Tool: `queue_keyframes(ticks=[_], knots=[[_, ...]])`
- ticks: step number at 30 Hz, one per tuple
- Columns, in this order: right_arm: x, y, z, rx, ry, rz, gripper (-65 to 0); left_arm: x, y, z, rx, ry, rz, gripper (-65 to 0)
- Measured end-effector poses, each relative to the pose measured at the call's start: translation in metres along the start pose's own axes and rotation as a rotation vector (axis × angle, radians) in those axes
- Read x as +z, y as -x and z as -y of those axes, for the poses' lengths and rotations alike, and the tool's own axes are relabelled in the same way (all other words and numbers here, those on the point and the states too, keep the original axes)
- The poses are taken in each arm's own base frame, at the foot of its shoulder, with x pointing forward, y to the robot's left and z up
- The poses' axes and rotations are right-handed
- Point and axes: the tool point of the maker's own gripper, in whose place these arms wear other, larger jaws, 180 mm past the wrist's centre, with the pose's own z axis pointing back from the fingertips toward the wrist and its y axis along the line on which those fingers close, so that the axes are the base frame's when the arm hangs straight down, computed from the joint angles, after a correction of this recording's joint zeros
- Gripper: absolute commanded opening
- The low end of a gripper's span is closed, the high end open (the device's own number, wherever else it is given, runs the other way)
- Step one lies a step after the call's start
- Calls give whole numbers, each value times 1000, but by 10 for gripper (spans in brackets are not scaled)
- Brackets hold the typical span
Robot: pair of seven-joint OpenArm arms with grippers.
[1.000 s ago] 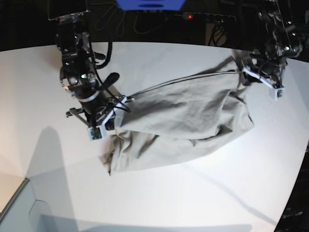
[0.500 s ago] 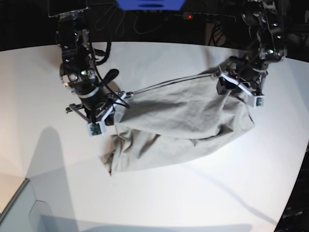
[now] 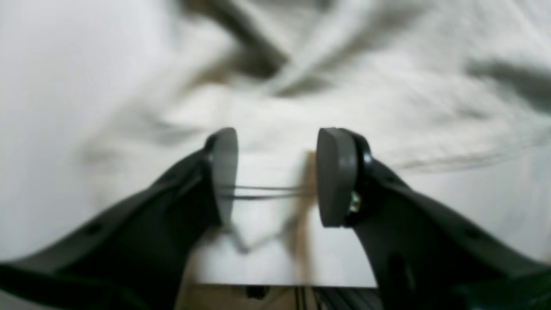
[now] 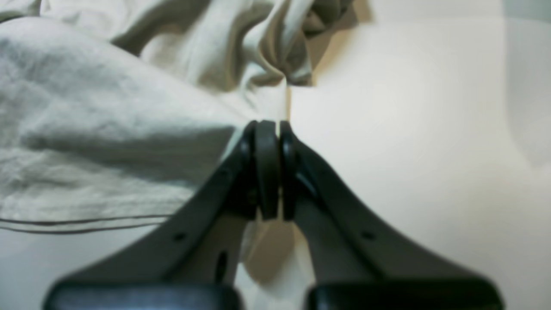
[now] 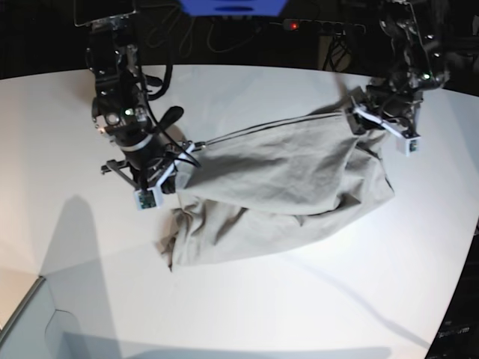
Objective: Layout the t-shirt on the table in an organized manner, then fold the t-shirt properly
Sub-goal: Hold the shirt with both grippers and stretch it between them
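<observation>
**Shirt stretched between two arms, not yet flat**

The shirt [image 5: 277, 187] lay rumpled across the middle of the table [image 5: 75, 247], its hem pulled taut between the arms. The right gripper [image 4: 267, 129] was clamped on one hem corner. The left gripper [image 3: 275, 176] stood parted at the other end, nothing between its pads. Spreading looked unfinished and folding unstarted. Bunched cloth below the hem stood in the way; cables [image 5: 224, 34] lay beyond the table.

A dark, almost black background [image 5: 45, 45] is seen behind the far edge of the work surface. A bright blue flat object [image 5: 232, 7] is placed at the top, and black cables [image 5: 217, 37] are hung beneath it. A small red indicator light [image 5: 295, 26] is lit nearby. Long soft shadows are cast by light from above.
</observation>
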Motion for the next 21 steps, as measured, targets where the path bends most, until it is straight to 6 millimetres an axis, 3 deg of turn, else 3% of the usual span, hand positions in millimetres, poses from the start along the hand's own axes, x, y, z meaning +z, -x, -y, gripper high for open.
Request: queue_keyframes(ticks=[4,15,21], knots=[[0,0,0,0,0,0,-650,0,3,-7,15,-13,-5,-356],[0,0,1,2,2,-1,-650,-13,19,2,23,18,-53,-365],[0,1,2,4,3,-3,-650,-8,22,7,18,28,-62,-489]])
